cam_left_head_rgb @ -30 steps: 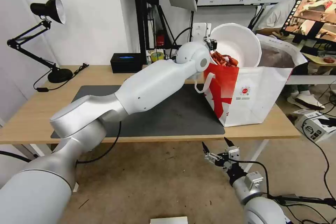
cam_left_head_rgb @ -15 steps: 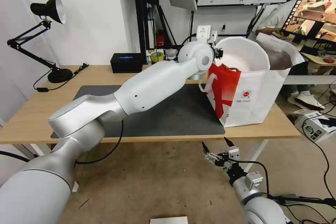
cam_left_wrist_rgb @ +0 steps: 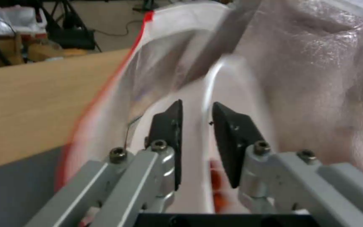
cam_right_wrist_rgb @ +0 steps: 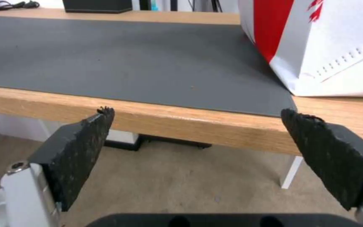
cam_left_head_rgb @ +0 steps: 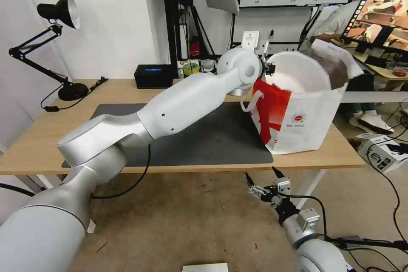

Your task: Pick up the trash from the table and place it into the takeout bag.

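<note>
My left gripper (cam_left_head_rgb: 268, 68) is opening around the rim of the white round bowl (cam_left_head_rgb: 297, 72), which stands steeply tilted in the mouth of the takeout bag (cam_left_head_rgb: 310, 114). The bag stands at the right end of the table (cam_left_head_rgb: 38, 144), partly on the dark grey mat (cam_left_head_rgb: 221, 136). In the left wrist view the black fingers (cam_left_wrist_rgb: 169, 126) stand apart around the bowl's rim (cam_left_wrist_rgb: 232, 94), with red scraps (cam_left_wrist_rgb: 215, 179) just behind them and the bag's foil lining (cam_left_wrist_rgb: 316, 63) beyond. My right gripper (cam_left_head_rgb: 263, 175) hangs open below the table's front edge (cam_right_wrist_rgb: 198, 126), holding nothing.
A black desk lamp (cam_left_head_rgb: 59, 12) stands at the table's far left, and a black box (cam_left_head_rgb: 153, 75) and a tape roll (cam_left_head_rgb: 191, 68) sit along the back edge. A monitor (cam_left_head_rgb: 378, 12) is at the far right; a carton (cam_left_head_rgb: 382, 153) lies on the floor.
The left gripper has carried the bowl right and down, deeper into the bag's mouth; the red scraps have dropped out of the head view. The right arm has not moved.
</note>
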`<state>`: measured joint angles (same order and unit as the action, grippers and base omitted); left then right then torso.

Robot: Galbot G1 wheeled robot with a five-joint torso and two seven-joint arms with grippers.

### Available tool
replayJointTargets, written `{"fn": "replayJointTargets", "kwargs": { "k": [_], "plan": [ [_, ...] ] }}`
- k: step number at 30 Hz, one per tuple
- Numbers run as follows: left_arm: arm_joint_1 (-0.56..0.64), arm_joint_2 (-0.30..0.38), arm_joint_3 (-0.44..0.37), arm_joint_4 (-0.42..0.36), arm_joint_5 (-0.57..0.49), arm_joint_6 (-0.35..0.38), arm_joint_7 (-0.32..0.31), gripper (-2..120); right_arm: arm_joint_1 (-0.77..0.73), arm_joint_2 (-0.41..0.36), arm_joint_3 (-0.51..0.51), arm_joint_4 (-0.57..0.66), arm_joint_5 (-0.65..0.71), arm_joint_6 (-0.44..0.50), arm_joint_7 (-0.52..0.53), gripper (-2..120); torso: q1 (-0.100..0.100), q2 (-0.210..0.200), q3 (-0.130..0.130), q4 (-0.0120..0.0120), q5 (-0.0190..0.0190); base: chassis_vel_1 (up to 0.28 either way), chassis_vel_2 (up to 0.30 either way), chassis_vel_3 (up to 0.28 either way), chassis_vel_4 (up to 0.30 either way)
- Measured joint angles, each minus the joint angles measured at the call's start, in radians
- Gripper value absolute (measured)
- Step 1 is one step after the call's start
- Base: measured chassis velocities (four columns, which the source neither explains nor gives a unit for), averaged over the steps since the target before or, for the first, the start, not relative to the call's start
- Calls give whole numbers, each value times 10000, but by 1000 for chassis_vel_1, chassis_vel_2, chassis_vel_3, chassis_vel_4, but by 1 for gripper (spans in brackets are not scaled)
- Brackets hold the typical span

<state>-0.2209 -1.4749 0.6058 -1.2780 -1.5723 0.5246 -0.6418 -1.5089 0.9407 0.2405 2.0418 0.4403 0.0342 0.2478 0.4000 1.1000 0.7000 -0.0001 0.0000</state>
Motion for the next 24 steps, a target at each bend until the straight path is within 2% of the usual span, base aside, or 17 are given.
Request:
{"fn": "replayJointTargets", "kwargs": {
  "k": [1, 5, 6, 8, 9, 10, 12, 14, 17, 18, 20, 21, 22, 23, 24],
  "plan": [
    [0, 0, 0, 0, 0, 0, 0, 28, 0, 0, 0, 0, 0, 0, 0, 100, 0, 0, 0, 0, 0, 0, 0, 0, 0],
    [63, 66, -105, -115, -283, 101, -156, 49, 0, 0, 0, 0, 0, 0, 0, 100, 0, -1, 0, 0, 0, 0, 0, 0, 0],
    [63, 66, -105, -115, -283, 101, -156, 49, 0, 0, 0, 0, 0, 0, 0, 100, 0, -1, 0, 0, 0, 0, 0, 0, 0],
    [66, 115, -167, -151, -290, 100, -171, 55, 0, 0, 0, 0, 0, 0, 0, 100, -1, 0, 0, 0, 0, 0, 0, 0, 0],
    [68, 196, -254, -205, -289, 80, -179, 62, 0, 0, 0, 0, 0, 0, 0, 100, 0, 0, 0, 0, 0, 0, 0, 0, 0],
    [68, 196, -254, -205, -289, 80, -179, 62, 0, 0, 0, 0, 0, 0, 0, 100, 0, 0, 0, 0, 0, 0, 0, 0, 0],
    [75, 393, -451, -377, -272, -134, -175, 74, 0, 0, 0, 0, 0, 0, 0, 100, 0, 0, 0, 0, 0, 0, 0, 0, 0],
    [85, 481, -520, -472, -266, -254, -161, 77, 0, 0, 0, 0, 0, 0, 0, 100, 0, 0, 0, 0, 0, 0, 0, 0, 0],
    [139, 1119, -768, -1122, -249, -905, 110, 91, 0, 0, 0, 0, 0, 0, 1, 100, 0, 0, 0, 2, -2, 0, 0, 0, 0],
    [139, 1119, -768, -1122, -249, -905, 110, 91, 0, 0, 0, 0, 0, 0, 1, 100, 0, 0, 0, 2, -2, 0, 0, 0, 0],
    [222, 1637, -861, -1551, -239, -1083, 164, 99, 0, 0, 0, 0, 0, 0, 0, 100, -1, 0, 0, 0, -2, 0, 0, 0, 0],
    [258, 1787, -882, -1667, -237, -1110, 169, 99, 0, 0, 0, 0, 0, 0, 0, 100, -1, 0, 0, 1, -2, 0, 0, 0, 0],
    [390, 2225, -958, -2029, -236, -1216, 219, 99, 0, 0, 0, 0, 0, 0, 1, 100, 0, 0, 0, 1, -3, 0, 0, 0, 0],
    [390, 2225, -958, -2029, -236, -1216, 219, 99, 0, 0, 0, 0, 0, 0, 1, 100, 0, 0, 0, 1, -3, 0, 0, 0, 0],
    [503, 2515, -1030, -2286, -235, -1311, 255, 100, 0, 0, 0, 0, 0, 0, 0, 100, 0, 0, 0, 1, -3, 0, 0, 0, 0]
  ]
}}
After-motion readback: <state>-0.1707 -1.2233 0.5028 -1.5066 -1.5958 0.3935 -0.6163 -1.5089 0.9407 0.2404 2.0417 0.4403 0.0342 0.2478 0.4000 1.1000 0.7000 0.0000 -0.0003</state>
